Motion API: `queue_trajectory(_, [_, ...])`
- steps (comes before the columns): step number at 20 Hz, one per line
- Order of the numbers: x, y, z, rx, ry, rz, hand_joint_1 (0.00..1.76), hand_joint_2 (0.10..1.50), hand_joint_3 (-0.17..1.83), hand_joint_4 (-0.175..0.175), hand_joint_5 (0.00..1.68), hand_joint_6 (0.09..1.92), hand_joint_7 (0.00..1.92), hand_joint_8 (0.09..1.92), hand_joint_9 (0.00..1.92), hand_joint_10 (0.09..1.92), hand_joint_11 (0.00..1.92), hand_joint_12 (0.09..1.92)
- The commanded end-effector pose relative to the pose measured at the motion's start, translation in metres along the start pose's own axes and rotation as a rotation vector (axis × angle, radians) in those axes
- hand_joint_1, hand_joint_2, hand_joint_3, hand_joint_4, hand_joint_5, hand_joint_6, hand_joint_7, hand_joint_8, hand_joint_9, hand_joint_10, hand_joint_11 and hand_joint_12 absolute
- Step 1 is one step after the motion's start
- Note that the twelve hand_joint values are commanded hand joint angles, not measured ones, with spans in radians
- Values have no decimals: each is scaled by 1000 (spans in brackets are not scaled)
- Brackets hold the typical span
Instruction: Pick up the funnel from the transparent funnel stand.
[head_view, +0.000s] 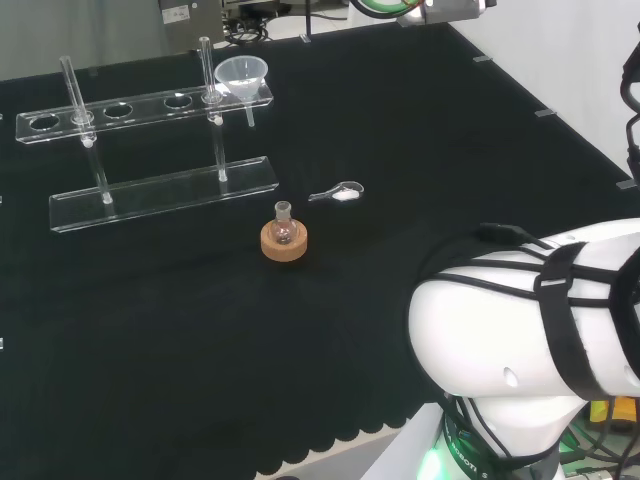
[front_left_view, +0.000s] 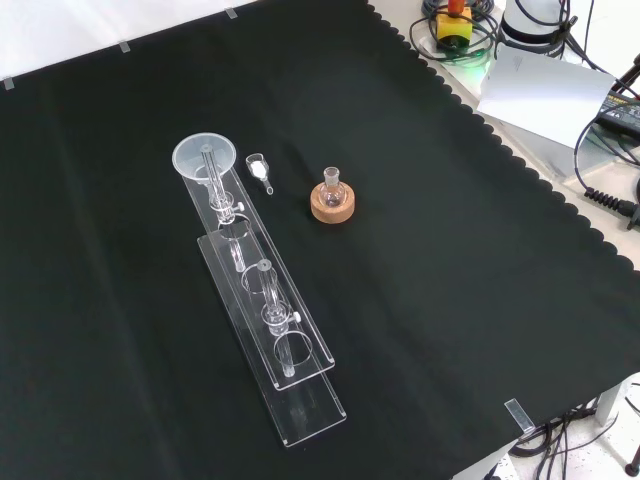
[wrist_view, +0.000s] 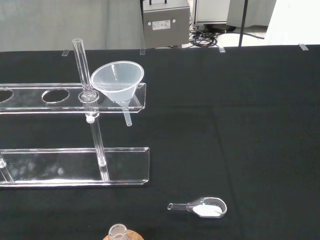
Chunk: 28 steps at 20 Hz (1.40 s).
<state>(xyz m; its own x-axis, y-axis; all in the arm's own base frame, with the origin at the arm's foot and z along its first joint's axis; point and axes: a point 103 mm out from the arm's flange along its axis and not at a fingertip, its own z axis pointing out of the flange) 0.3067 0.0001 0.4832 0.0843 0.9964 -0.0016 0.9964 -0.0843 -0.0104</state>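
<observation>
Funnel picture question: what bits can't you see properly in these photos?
- Flask on its cork ring: cut off by the wrist view's edge.
- Funnel stand: its far end runs off the wrist view's edge.
- Funnel spout: hard to trace in the front view, behind clear stand rods.
- Scoop contents: too small in the head view.

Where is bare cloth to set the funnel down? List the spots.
Free: the wide cloth right of the flask on its cork ring in the front view, and left of the stand. Crowded: between funnel, scoop and flask.
</observation>
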Motion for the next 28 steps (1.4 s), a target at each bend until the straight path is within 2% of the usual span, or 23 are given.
queue_trajectory(1, [0,0,0,-13,-10,0,0,1171,533,9,165,225,34,516,164,611,6,1230])
queue_trajectory(4, [-1,0,0,-16,-9,8,0,1236,410,9,216,95,39,494,167,591,0,1246])
queue_trajectory(8, [-1,2,1,-12,-10,11,0,1248,388,9,228,87,40,490,169,588,0,1247])
queue_trajectory(13, [-6,23,-1,14,-7,30,0,1250,383,9,231,87,43,490,169,587,0,1247])
queue_trajectory(20, [-16,72,25,29,10,7,0,1251,377,8,233,87,48,490,174,588,0,1245])
queue_trajectory(28, [-20,162,66,76,27,-51,0,1252,370,7,238,87,59,493,181,589,0,1243])
